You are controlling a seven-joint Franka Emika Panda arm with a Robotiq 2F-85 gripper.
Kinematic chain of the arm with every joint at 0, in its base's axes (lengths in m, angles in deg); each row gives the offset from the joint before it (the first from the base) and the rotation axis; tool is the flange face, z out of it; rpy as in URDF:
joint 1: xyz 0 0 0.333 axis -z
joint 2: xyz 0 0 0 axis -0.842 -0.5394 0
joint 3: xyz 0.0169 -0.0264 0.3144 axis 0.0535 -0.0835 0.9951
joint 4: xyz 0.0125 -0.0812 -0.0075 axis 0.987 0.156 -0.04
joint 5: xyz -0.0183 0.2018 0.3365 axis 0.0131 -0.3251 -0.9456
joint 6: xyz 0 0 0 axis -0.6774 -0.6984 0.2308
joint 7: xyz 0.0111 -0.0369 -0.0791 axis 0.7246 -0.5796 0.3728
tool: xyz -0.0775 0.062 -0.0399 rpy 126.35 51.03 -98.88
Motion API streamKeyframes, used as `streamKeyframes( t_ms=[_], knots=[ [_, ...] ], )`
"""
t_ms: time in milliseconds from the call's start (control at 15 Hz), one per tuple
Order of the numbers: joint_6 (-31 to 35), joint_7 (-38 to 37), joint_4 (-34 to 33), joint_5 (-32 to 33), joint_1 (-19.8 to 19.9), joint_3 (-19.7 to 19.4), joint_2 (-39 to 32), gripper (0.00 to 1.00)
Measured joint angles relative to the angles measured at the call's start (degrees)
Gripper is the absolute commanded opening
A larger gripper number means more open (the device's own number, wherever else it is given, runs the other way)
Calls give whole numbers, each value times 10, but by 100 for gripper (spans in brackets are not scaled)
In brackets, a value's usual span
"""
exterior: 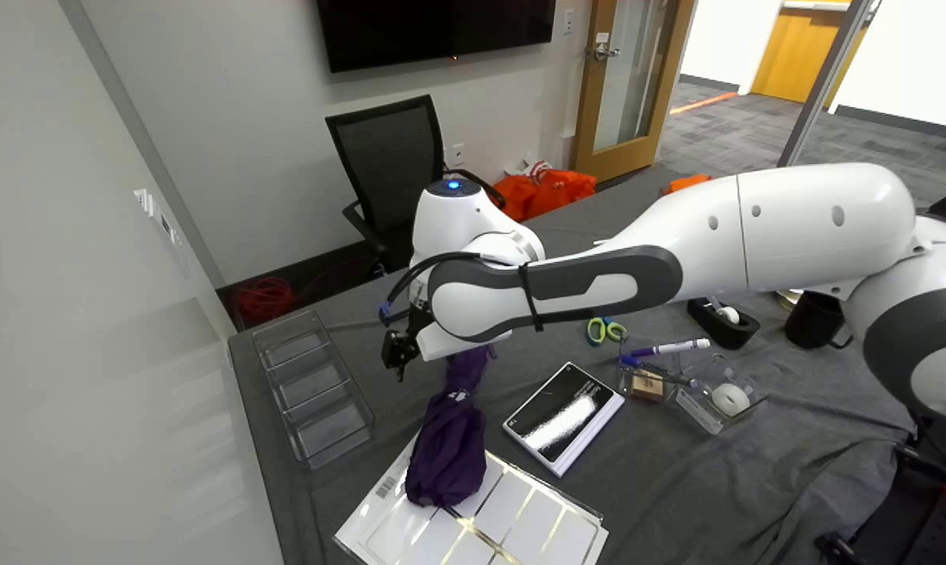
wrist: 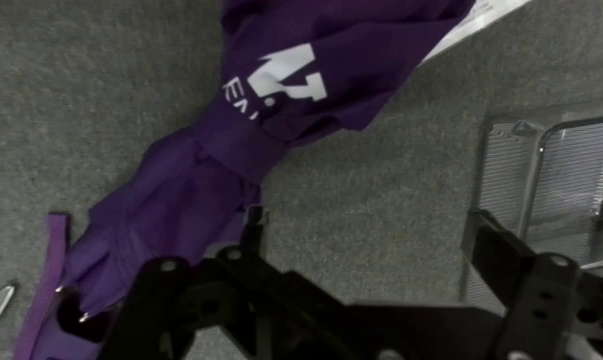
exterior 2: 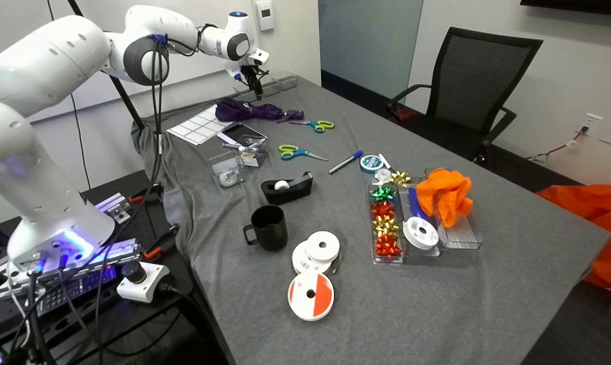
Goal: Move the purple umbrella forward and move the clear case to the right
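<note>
Neighbouring the purple umbrella: scissors, dark slab, gridded sheet underneath.

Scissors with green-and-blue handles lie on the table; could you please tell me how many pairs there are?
2, in an exterior view: one pair beside the narrow end of the folded purple fabric umbrella; another pair nearer the black plastic tape dispenser. Others could be hidden.

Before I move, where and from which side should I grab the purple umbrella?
I'd probably take the purple umbrella at its cinched waist, from above, pincer closing across its length: it lies flat and narrows there beside its wider printed part.
</note>
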Motion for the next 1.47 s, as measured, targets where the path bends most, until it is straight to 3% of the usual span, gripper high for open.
streamKeyframes(
  t_ms=[467, 800, 1267, 1467],
  knots=[
    [117, 10, -75, -43, -7, 41, -72, 100],
    [115, 9, -125, -48, -24, 39, -109, 100],
    [131, -2, -119, -40, -37, 35, -114, 100],
    [127, -21, -119, -39, -45, 11, -114, 100]
  ],
)
